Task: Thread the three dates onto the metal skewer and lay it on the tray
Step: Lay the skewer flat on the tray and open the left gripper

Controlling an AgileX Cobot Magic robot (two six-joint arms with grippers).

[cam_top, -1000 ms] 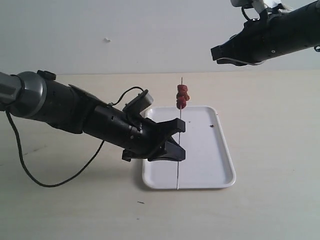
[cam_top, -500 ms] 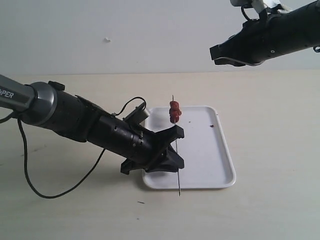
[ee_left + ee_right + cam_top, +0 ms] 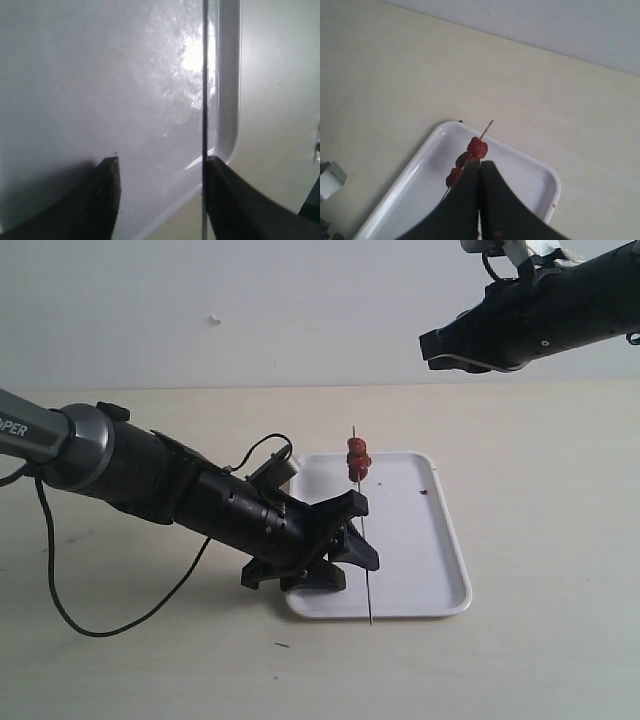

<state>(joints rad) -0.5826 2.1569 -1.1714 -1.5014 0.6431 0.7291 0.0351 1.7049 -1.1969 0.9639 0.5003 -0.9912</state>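
Left claw (image 3: pixel 161 165) spread, skewer (image 3: pixel 204 75) touching one finger (image 3: pixel 227 200), crossing the tray (image 3: pixel 229 100) rim.

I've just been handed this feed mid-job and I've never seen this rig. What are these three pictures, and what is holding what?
This is a robot with two arms, each ending in jaws. The wide picture comes from a camera off the arms. The other two look out from each arm's wrist.

On the table lies a white tray. Over it is the metal skewer, with the three dates near its far tip.

The left gripper is low at the tray. Its wrist view shows the jaws apart, with the skewer against one finger.

The right gripper hangs high above, jaws shut and empty.
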